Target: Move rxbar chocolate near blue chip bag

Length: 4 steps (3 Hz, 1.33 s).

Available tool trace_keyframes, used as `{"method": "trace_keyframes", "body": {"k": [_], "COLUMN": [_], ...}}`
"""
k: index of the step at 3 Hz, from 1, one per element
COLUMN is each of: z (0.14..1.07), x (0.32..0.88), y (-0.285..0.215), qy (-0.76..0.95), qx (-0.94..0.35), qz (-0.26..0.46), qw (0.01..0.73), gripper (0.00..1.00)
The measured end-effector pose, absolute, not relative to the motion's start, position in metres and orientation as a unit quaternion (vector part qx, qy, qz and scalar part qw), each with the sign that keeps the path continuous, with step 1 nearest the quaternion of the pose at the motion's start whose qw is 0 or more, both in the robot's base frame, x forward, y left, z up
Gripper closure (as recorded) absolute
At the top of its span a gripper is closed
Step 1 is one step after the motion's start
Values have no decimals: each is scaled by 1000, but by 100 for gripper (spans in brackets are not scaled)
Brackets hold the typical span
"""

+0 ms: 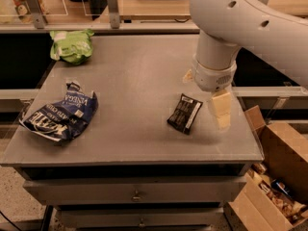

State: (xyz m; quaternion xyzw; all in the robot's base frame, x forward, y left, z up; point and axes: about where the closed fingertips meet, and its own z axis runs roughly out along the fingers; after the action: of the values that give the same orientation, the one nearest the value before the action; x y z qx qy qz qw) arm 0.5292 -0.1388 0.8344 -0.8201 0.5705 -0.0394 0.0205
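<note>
The rxbar chocolate (184, 113), a small dark bar with a white label end, lies flat on the grey table (134, 76) right of centre. The blue chip bag (60, 113), crumpled with white lettering, lies near the table's left front edge, far from the bar. My gripper (206, 99) hangs from the white arm (231, 18) just right of and above the bar. Its cream fingers (220, 109) are apart and hold nothing; one is mostly hidden behind the wrist.
A light green bag (72, 44) lies at the table's back left corner. Open cardboard boxes (272, 177) stand on the floor to the right of the table. A rail with posts (111, 6) runs behind the table. Drawers (137, 194) are below the front edge.
</note>
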Motion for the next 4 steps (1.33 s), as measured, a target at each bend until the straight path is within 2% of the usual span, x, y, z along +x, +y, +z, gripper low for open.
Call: {"method": "trace_keyframes", "body": {"k": [1,4], "z": [834,823], "x": [530,519], "y": [-138,-106], "qy": [568,422], "qx": [-822,-907], "qz": [-39,-12], "qw": [22,4], "gripper": [0,0]}}
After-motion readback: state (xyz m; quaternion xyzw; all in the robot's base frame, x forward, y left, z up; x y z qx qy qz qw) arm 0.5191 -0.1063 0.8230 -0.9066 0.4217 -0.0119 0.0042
